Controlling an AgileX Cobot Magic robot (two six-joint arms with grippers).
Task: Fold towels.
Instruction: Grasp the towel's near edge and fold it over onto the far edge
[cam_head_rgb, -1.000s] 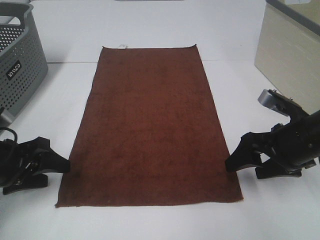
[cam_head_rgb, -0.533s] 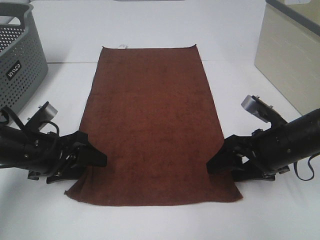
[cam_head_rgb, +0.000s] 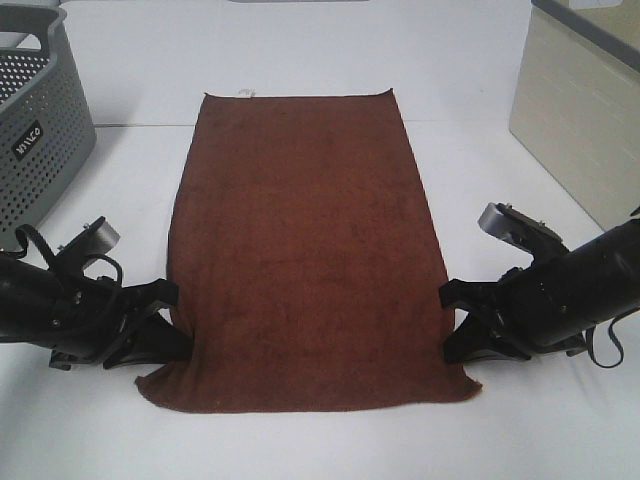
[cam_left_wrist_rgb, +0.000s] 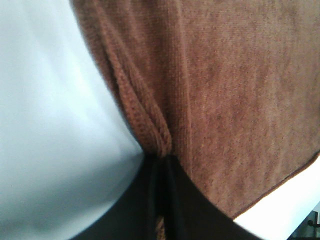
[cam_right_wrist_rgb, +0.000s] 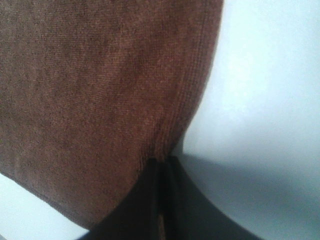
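The maroon towel (cam_head_rgb: 305, 240) lies flat lengthwise on the white table, its small white tag (cam_head_rgb: 245, 93) on the far short edge. My left gripper (cam_head_rgb: 170, 325) is shut on the towel's left long edge near the front corner; the left wrist view shows the hem (cam_left_wrist_rgb: 150, 130) pinched between the black fingers (cam_left_wrist_rgb: 172, 200). My right gripper (cam_head_rgb: 452, 325) is shut on the right long edge near the front; the right wrist view shows that hem (cam_right_wrist_rgb: 165, 145) pinched the same way. The front corners are drawn inward and slightly lifted.
A grey perforated basket (cam_head_rgb: 35, 120) stands at the back left. A beige box (cam_head_rgb: 580, 120) with a grey rim stands at the back right. The white table (cam_head_rgb: 300, 45) extends behind the towel.
Both grippers moved in from beside the towel and closed on its long edges near the front. The front edge has narrowed and bunched.
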